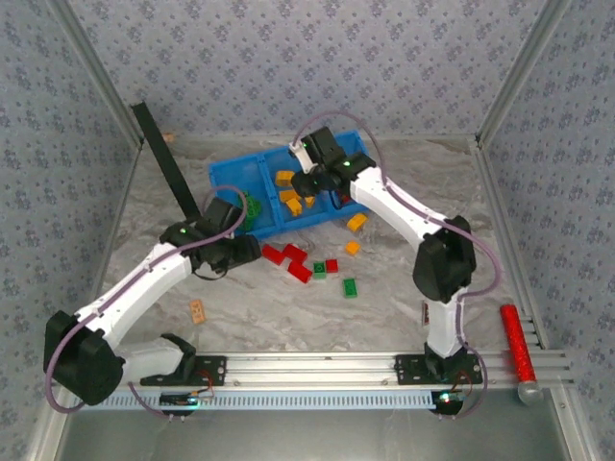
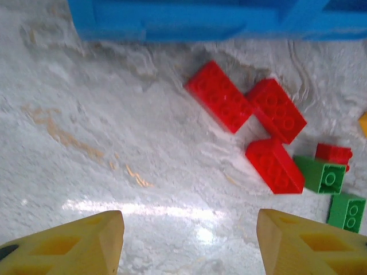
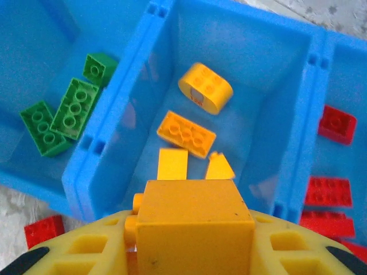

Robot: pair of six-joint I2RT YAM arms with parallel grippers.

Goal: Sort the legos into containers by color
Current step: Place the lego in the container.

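A yellow brick [image 3: 195, 220], pinched in the right gripper [image 3: 194, 255], hangs over the blue bin [image 3: 100, 166], above its middle compartment. Sorting looks about half done: red bricks [image 2: 252, 112], green bricks [image 2: 324, 175] and yellow strays [image 1: 356, 223] lie loose near the spread left gripper [image 2: 189, 240].

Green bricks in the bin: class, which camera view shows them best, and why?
Right wrist view: three green bricks lie hollow undersides showing, unobstructed, in the bin's end compartment. In the top external view they are a small green patch beside the left arm.
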